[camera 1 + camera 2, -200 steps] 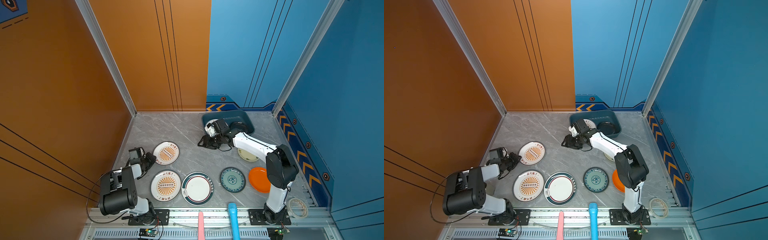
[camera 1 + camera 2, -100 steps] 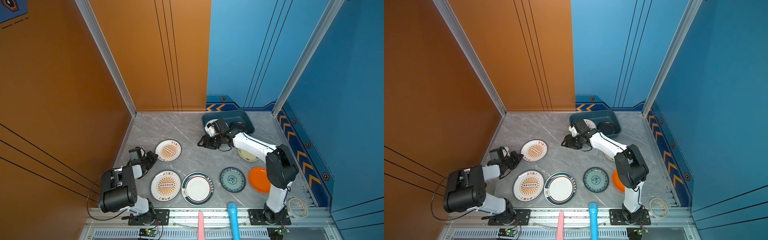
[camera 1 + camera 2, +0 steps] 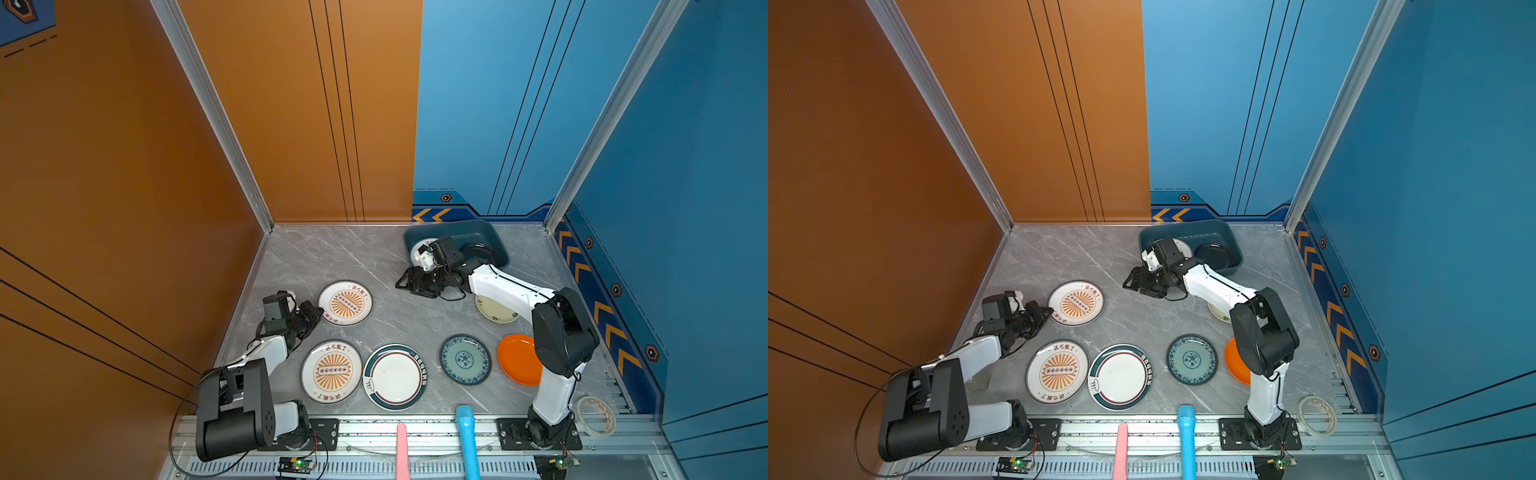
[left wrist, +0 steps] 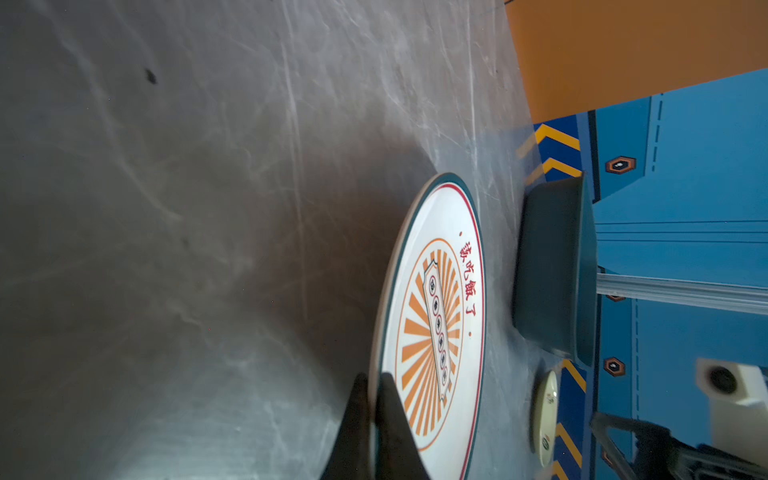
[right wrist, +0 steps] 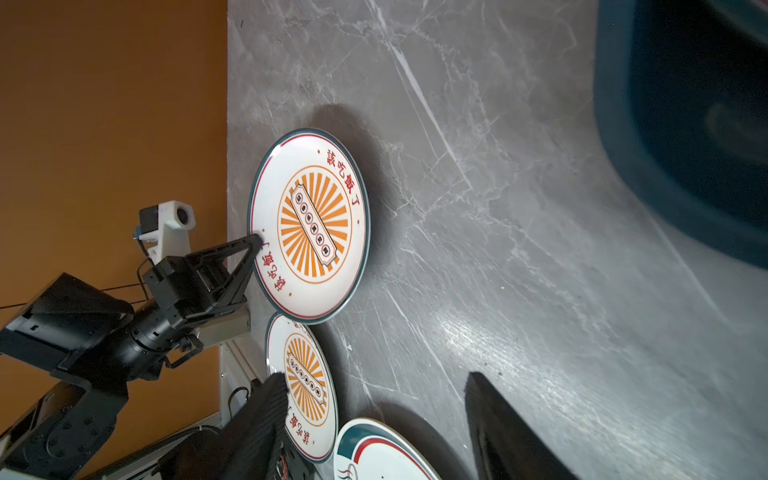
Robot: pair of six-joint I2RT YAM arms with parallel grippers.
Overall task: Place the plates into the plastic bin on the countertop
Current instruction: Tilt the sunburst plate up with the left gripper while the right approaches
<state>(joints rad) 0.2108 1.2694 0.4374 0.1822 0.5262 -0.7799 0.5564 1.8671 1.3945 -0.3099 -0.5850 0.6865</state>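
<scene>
In a top view, the left end effector (image 3: 316,312) pinches the near rim of a sunburst plate (image 3: 345,302), left of centre on the grey surface (image 3: 374,257). The right end effector (image 3: 405,283) hangs with fingers spread wide, just lower left of the plastic bin (image 3: 457,227), which sits against the back wall.

**Odds and ends at the front edge, panels behind**

A roll of clear adhesive tape (image 3: 600,430) lies flat at the front right, just beside the silver aluminium front rail (image 3: 365,430). A pink cylindrical rod (image 3: 402,451) and a thicker light blue cylindrical rod (image 3: 467,440) cross that rail side by side, apart. A small circuit board with a green light (image 3: 297,462) sits below it. Behind, an orange wall panel (image 3: 291,104) meets a blue wall panel (image 3: 498,104) with yellow chevrons (image 3: 432,215) at its base.
</scene>
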